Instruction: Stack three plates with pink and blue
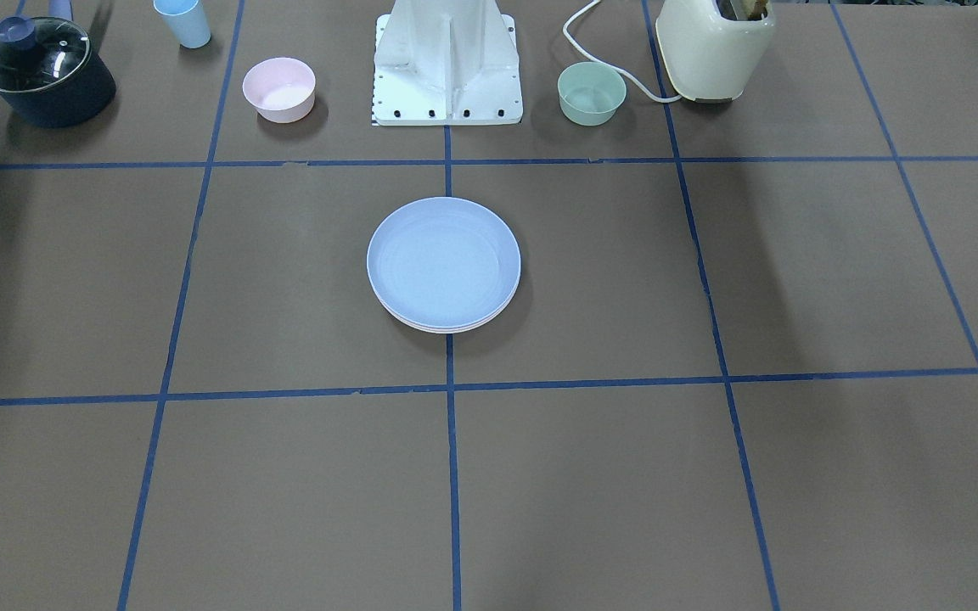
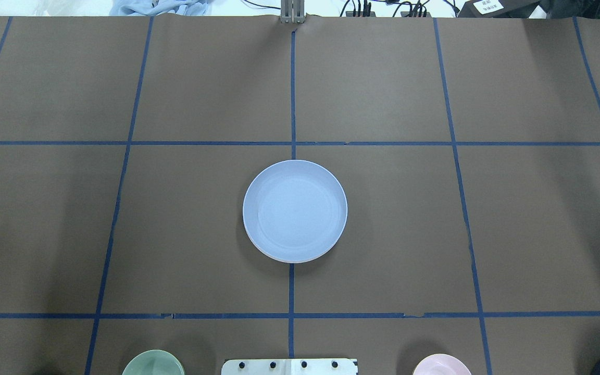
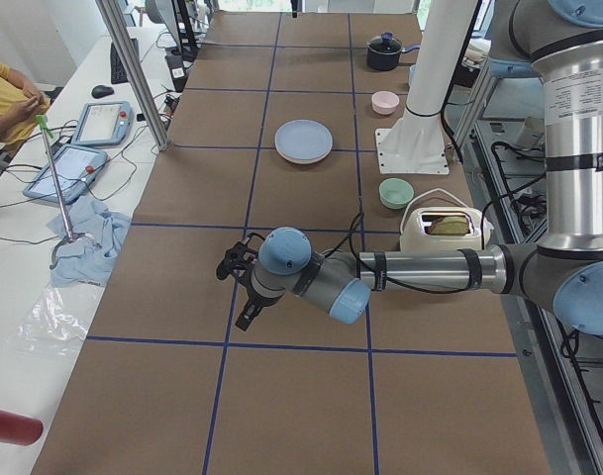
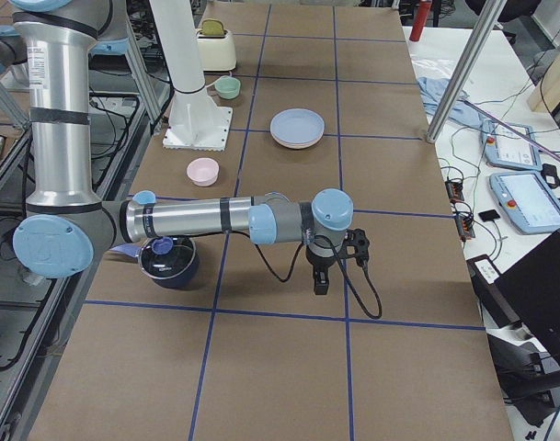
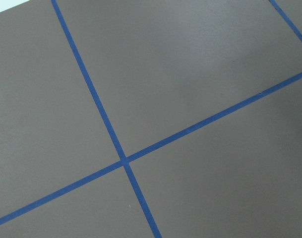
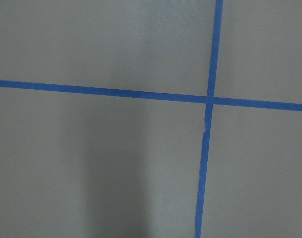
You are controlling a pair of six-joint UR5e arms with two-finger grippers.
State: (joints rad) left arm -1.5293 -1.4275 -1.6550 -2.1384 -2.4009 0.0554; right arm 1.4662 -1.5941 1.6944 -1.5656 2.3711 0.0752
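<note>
Plates point(image 2: 295, 210): sitting stacked midway between bench point(image 2: 71, 219) edges, blue point(image 1: 443, 259) topmost. Risking a skewed stack if bumped. Left tool point(image 3: 246, 317), right tool point(image 4: 321, 288): both open.

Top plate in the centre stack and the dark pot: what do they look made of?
Top plate: light blue, probably plastic; matte, evenly coloured, soft sheen only. Dark pot: navy body, likely coated metal, not certain; its lid seems glass, see-through with bright reflections.
</note>
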